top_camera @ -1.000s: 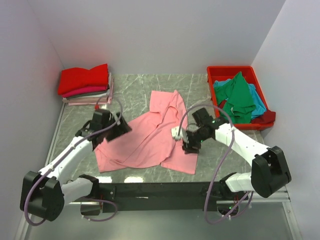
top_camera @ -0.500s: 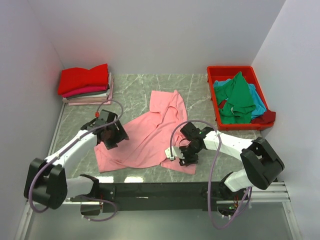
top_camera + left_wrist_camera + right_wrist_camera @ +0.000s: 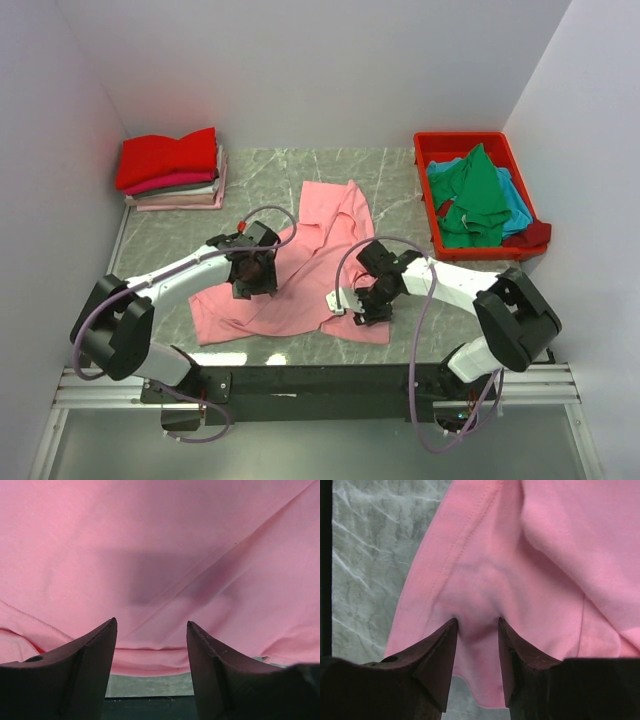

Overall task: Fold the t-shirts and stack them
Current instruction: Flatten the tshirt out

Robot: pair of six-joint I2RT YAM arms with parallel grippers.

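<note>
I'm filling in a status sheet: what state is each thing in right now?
pink t-shirt: unfolded, lying rumpled.
folded stack: folded, neatly piled.
red bin: holding loose shirts, unfolded.
left tool: open, over the pink t-shirt.
right tool: open, tips pressing a pucker of the pink t-shirt.

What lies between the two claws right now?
Only the pink t-shirt, lying rumpled, fills the stretch between left claw and right claw; the top view shows it.

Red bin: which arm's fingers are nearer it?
Right. The right fingers touch the pink shirt's near-right edge, left of the bin; the left fingers are farther left.
</note>
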